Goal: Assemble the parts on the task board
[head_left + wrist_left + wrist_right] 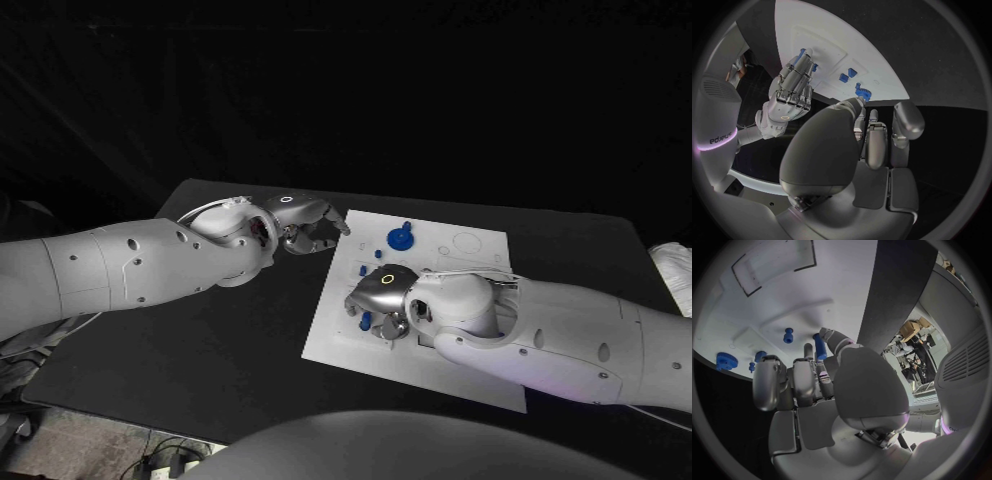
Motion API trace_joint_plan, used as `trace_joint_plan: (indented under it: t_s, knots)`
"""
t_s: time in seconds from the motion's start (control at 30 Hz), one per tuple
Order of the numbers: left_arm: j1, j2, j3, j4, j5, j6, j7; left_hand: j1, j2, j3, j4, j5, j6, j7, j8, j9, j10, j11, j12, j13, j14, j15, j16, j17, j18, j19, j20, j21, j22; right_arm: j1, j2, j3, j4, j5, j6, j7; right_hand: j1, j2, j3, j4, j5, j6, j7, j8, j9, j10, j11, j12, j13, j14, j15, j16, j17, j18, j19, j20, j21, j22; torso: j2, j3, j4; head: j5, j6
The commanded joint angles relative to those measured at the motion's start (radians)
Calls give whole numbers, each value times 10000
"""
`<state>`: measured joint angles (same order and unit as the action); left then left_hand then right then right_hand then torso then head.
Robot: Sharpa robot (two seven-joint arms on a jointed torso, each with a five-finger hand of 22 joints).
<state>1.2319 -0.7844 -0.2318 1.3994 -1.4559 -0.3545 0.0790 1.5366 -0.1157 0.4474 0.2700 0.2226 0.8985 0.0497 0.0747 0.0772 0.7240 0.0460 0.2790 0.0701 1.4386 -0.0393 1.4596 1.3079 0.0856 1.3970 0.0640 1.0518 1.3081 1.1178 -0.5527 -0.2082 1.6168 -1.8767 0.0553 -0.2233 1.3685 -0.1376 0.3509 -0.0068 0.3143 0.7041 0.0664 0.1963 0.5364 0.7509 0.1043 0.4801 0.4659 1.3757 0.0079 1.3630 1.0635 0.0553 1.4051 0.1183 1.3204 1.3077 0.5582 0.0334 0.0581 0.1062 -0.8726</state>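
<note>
The task board [476, 262] is a white plate that lies flat in the middle of the black table [216, 330]. Small blue parts sit on it. A blue gear [400, 238] with a knob on top is on the far part of the board, near the edge that faces my left side. Two small blue pegs [788, 335] stand on the board a little way from my right hand [378, 300]. My right hand is down on the near part of the board. In my right wrist view I see a long blue peg [819, 347] between my thumb and one finger, but I am no longer holding that peg. The peg's far end points at the board, and I cannot tell if it touches. My other fingers [766, 385] on that hand are straight and side by side. In the head view a bit of blue peeks out from under this hand. My left hand [296, 228] is just beside the far left edge of the board, close to the blue gear but not touching it. Its fingers are curled in and I see nothing inside them. Both of my white arms reach in over the table from each side.
</note>
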Motion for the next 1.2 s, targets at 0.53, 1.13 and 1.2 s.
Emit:
trace_joint_plan:
  t_s: [0.53,1.13,1.2]
  knots:
    - [-4,-11,3,48,43,112,-48,-18,49,52,-10,31,-81,27,-50,-11,5,50,18,-3,1,65,-55,97,72,6,89,-20,1390,28,-863,4,472,92,-1859,599,-59,89,-981,77,-919,-852,-280,-948,-859,-1622,217,-219,-19,-382,152,-178,-449,254,-435,118,-753,1530,2,9,13,-34,0]
    - [-4,-280,3,396,70,-303,-11,-11,44,79,-27,37,-38,72,-25,-1,40,48,31,1,9,68,-48,105,63,29,100,39,1404,2262,-4622,-11,2335,5167,-2650,896,915,998,106,-15,-636,2424,511,444,-706,2062,-680,2366,726,-1324,-258,-786,-1806,449,-1149,-217,-1635,1315,-34,-137,-100,-679,0]
    - [-3,-299,3,438,73,-296,-21,-12,43,83,-28,37,-30,83,-21,1,48,47,33,1,1,68,-55,91,67,24,101,24,1400,2420,-4815,-24,2230,6023,-1554,-57,64,1053,-80,518,-1081,2451,409,413,-686,2342,-687,2811,1022,-1404,-218,-719,-1690,600,-1843,-190,-2474,1071,-45,-198,-153,-765,0]
